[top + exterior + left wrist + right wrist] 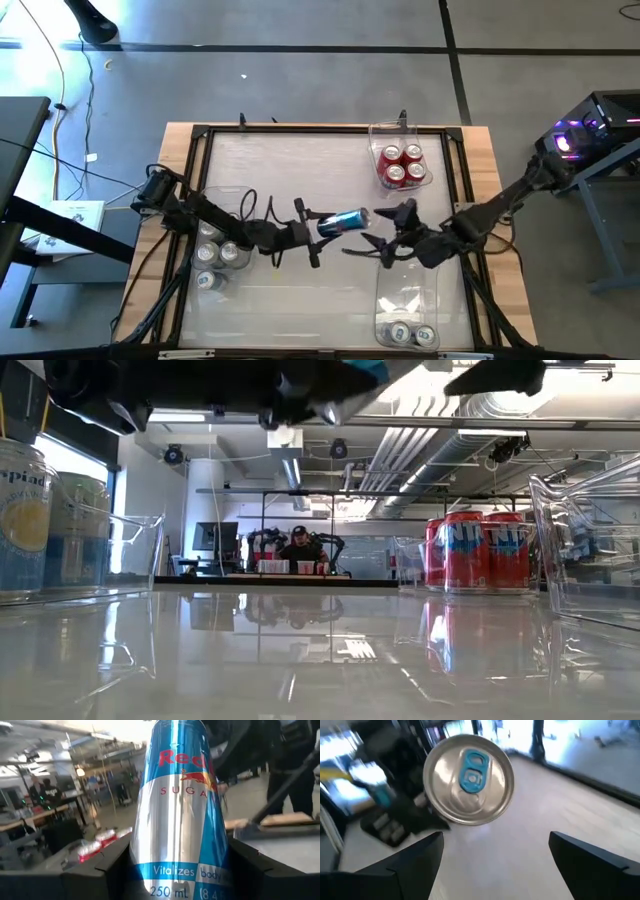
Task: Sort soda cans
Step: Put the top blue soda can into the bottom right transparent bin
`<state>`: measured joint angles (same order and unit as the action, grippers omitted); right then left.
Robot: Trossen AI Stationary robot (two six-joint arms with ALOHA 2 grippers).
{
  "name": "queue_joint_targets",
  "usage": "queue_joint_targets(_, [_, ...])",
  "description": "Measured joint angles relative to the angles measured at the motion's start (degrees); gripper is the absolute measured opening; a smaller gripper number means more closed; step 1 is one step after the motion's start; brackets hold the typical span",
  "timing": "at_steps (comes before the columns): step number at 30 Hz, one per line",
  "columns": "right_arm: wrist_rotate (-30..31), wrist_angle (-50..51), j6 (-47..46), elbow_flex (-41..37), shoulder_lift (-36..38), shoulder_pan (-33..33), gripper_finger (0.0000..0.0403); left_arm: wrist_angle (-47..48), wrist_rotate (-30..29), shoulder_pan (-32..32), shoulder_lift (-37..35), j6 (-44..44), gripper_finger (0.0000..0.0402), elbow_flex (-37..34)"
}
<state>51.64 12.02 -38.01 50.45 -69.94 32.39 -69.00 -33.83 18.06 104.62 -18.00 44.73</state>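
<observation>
A blue-and-silver soda can [343, 221] hangs over the table's middle, lying level, with my left gripper [320, 227] shut on it. Its silver top [469, 780] faces my right gripper [380, 233], which stands open just to the can's right without touching it. In the right wrist view the top shows beyond and between the open fingers [410, 860]. Red soda cans [402, 166] stand in a clear bin at the far right. Silver soda cans [218, 252] stand in a clear bin at the left. My left gripper pinches the can's bottom end [175, 880] between its two fingers [95, 870], one on each side of the body. The fingers come level from the table's left and lie along the can. The can is lifted clear of the table, its top pointing toward the table's right.
A third clear bin [405, 305] at the near right holds silver-topped cans [412, 334] at its near end. A raised dark frame [200, 135] runs around the table top. Bare table lies between the bins. In the low view a person [300, 545] sits far behind the table.
</observation>
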Motion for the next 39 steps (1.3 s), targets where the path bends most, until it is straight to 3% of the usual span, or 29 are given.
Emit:
queue_joint_targets(4, [1.3, -25.9, 9.8, -6.7, -1.2, -1.7, 0.0357, -3.1, -2.9, 0.0, 0.0, -1.9, 0.0230, 0.1])
queue_joint_targets(7, [2.2, -36.2, 13.0, -9.2, -2.0, -3.3, 0.0357, -3.1, -3.8, -0.1, 0.0, -2.7, 0.0231, 0.1])
queue_joint_targets(18, [-4.1, -40.3, 15.6, -9.3, -2.4, -8.1, 0.0357, -3.4, -4.6, 0.0, 0.0, -2.5, 0.0233, 0.1])
queue_joint_targets(24, [-4.7, -43.1, 17.7, -9.3, -2.4, -8.4, 0.0351, -3.0, -4.1, 0.0, 0.0, -2.6, 0.0233, 0.1])
queue_joint_targets(35, [-5.2, -44.8, 19.0, -9.3, -2.1, -8.4, 0.0230, -2.8, -4.1, 0.0, 0.0, -3.5, 0.0243, 0.1])
queue_joint_targets(39, [-5.6, -43.0, 18.7, -9.3, -0.2, -7.9, 0.0229, -0.9, -1.2, -0.5, 0.0, -3.7, 0.0274, 0.3])
